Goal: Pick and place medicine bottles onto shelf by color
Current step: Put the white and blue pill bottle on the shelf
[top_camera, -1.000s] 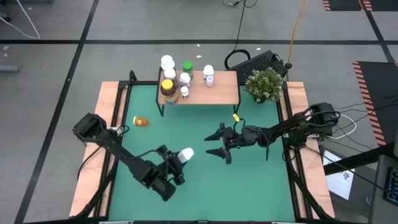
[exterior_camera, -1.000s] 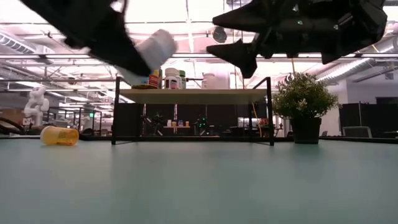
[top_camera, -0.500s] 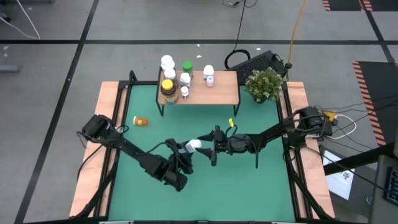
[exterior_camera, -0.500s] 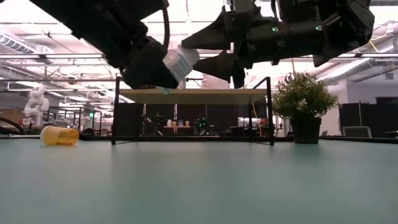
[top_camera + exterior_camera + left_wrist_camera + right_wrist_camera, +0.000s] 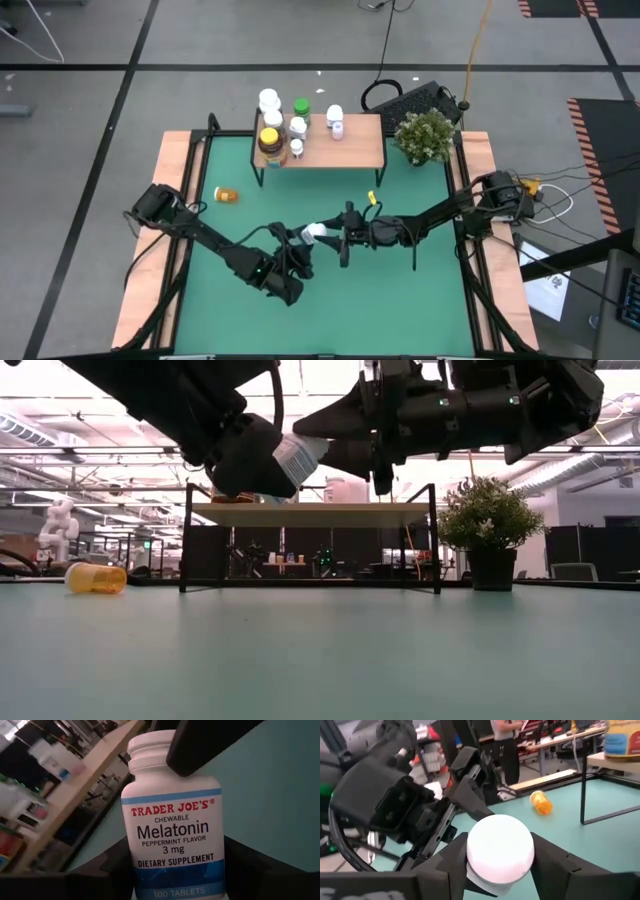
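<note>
A white bottle (image 5: 313, 233) with a blue-banded label (image 5: 172, 830) hangs in the air over the middle of the table, between both grippers. My left gripper (image 5: 298, 248) is opening around its lower body. My right gripper (image 5: 335, 240) has come in from the table's right and is shut on its white cap (image 5: 500, 847). The shelf (image 5: 345, 150) stands at the table's far edge with several bottles (image 5: 280, 125) standing on its left part. An orange bottle (image 5: 228, 194) lies on its side on the table's left. My left gripper has the bottle's lower body (image 5: 172, 880) between its two fingers (image 5: 105, 875), coming from the table's near left. The bottle is lifted clear and tilted, cap end toward my right arm. My right gripper has the white cap (image 5: 500, 847) between its two fingers (image 5: 555, 865), coming level from the table's right, along the bottle's axis. One finger (image 5: 200, 745) lies over the cap and neck.
A green potted plant (image 5: 425, 135) stands at the table's far right corner, next to the shelf. The shelf's right end (image 5: 365, 145) is bare wood. Open green table (image 5: 400, 290) lies near and to the right of the arms. A person (image 5: 505, 740) shows beyond the table.
My left gripper carried the white bottle toward the table's right and a little farther, tipping its cap toward my right arm. My right gripper moved left to the bottle, and its widely spread fingers closed in around the cap. Over the last half second both arms kept nearly still.
</note>
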You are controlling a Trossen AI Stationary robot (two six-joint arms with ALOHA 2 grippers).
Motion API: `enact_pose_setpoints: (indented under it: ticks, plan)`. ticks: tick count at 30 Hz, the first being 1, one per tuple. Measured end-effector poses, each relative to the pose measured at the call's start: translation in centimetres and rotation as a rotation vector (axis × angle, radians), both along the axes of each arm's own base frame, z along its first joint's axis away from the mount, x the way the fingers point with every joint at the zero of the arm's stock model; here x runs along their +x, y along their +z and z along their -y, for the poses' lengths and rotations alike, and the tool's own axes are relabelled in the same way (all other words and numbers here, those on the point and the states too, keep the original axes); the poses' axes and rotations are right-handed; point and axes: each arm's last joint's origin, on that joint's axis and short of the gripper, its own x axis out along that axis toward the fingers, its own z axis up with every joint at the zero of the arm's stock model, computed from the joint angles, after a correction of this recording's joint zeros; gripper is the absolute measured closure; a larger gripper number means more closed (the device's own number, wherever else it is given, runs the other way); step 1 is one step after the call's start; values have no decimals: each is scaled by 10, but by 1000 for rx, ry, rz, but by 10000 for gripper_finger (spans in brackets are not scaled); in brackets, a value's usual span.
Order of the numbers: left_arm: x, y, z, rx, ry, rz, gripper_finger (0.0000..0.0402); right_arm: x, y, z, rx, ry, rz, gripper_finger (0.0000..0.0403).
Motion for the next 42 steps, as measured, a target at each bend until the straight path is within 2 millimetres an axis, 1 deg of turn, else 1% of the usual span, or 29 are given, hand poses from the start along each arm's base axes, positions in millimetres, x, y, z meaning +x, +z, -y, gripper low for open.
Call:
enact_pose_setpoints:
  ticks: [3,6,7,10,13,14,16,19,22,25,29,33,37,42]
  plan:
    - [1,-1,-1,-76,5,22,141,7,1,-1,-34,44,-72,240]
    - [1,2,-2,-164,-18,19,96,21,4,-2,-124,78,-241,228]
    - [-1,5,-3,-192,-33,0,80,26,8,-1,-163,84,-290,223]
    - [-8,17,-5,-271,-80,-58,37,34,29,5,-279,104,-410,221]
    - [-22,31,-7,-375,-103,-114,10,35,53,16,-385,104,-499,230]
    - [-26,35,-8,-418,-104,-123,6,34,65,22,-420,96,-514,232]
    - [-38,43,-11,-449,-73,-155,6,29,86,37,-495,89,-550,232]
    - [-51,52,-17,-486,4,-148,10,17,120,65,-589,60,-595,227]
    - [-63,53,-20,-488,72,-171,11,7,151,102,-656,15,-613,225]
    - [-69,52,-21,-457,122,-181,11,-1,172,140,-641,28,-612,226]
    - [-70,52,-24,-443,140,-181,11,-8,173,183,-568,97,-619,226]
    - [-71,52,-26,-428,150,-191,11,-19,165,212,-528,155,-628,226]
    - [-71,52,-27,-422,152,-190,11,-19,152,228,-518,185,-656,226]
    - [-70,52,-29,-420,162,-180,11,-13,140,236,-558,233,-654,226]
